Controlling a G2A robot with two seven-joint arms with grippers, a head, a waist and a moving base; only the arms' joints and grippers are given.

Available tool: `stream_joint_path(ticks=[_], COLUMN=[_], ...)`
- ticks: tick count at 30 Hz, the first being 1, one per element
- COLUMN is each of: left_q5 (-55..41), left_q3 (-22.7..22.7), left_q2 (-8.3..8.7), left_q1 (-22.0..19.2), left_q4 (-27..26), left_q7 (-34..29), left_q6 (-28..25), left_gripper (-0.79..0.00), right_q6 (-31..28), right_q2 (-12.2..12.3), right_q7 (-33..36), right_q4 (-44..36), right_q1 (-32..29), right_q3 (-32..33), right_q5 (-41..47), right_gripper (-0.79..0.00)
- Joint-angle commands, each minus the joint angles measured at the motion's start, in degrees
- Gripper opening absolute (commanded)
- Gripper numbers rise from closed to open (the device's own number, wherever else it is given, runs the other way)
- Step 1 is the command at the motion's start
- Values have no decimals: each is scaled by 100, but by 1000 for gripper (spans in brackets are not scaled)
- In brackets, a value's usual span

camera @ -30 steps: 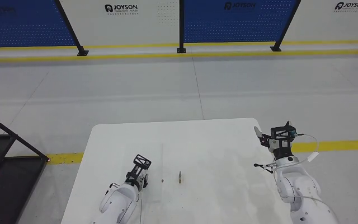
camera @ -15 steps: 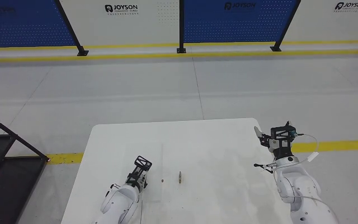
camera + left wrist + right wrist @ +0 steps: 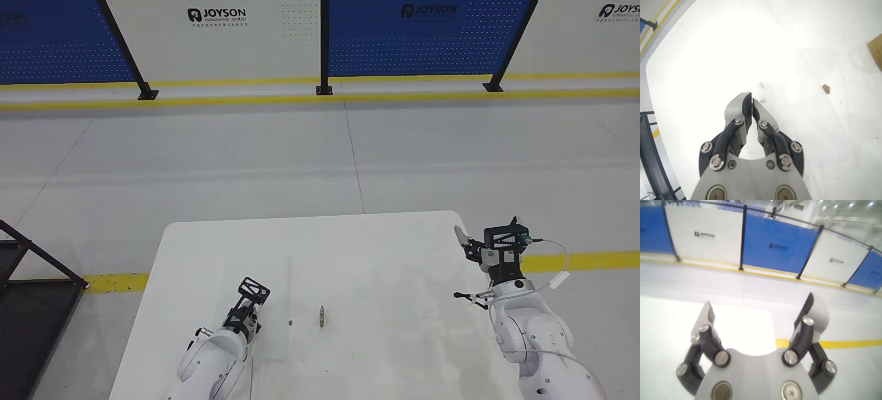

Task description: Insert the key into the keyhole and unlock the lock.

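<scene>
the small lock (image 3: 321, 316) stands upright on the white table (image 3: 380, 250), near the middle of the near side, a little right of the left gripper (image 3: 752, 103). a tiny brown bit (image 3: 290, 323) lies between them. the left gripper's fingers are pressed together low over the table. a thin silver edge (image 3: 752, 107) shows between them, and i cannot tell if it is the key. the right gripper (image 3: 759, 299) has its fingers wide apart, at the right edge. i think key and lock must meet next: go slow, hold the lock still, and point the key straight at the hole.
</scene>
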Motion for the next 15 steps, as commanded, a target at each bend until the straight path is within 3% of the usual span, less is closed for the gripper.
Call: stream_joint_path(ticks=[1, 11, 15], left_q5=[2, -76, -161], left_q3=[-20, -375, -577], left_q2=[2, 71, 97], left_q1=[37, 610, 820], left_q4=[-49, -671, -865], left_q7=[10, 329, 737], left_q6=[2, -242, -295], left_gripper=[-785, -785, -785], right_q6=[0, 0, 0], right_q2=[0, 0, 0], right_q7=[0, 0, 0], right_q4=[0, 0, 0], right_q1=[0, 0, 0], right_q3=[0, 0, 0], right_q5=[0, 0, 0], right_gripper=[0, 0, 0])
